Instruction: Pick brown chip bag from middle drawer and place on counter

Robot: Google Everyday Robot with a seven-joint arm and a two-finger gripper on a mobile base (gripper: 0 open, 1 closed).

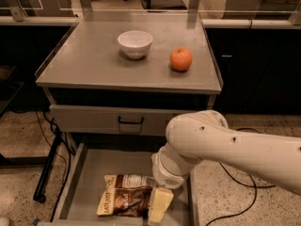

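Chip bag (126,200) is seen lying flat, face up, on the floor of the pulled-out middle drawer (101,166), toward the drawer's front and slightly left of centre. It has not been lifted yet. The pincer (160,205) is lowered into the drawer by the bulky white arm (221,142) and is set at the bag's right end, touching or just beside it. Whether the pincer is open, closed or gripping the bag cannot be told, as its tip is partly cut off at the bottom edge. The low reach from the right is judged to suit an end-on grab of the bag's nearest edge. The drawer is left fully out, presumably so the arm can get in under the closed upper drawer front (108,120). The bag's long axis is laid roughly left to right across the drawer and is slightly skewed. Its tan end with lettering points left and its white patch lies toward the back. The desk (89,62) above carries a white bowl (135,44) and an orange (181,59), well apart from each other. Bare grey surface is left in front of them, judged enough for the bag.
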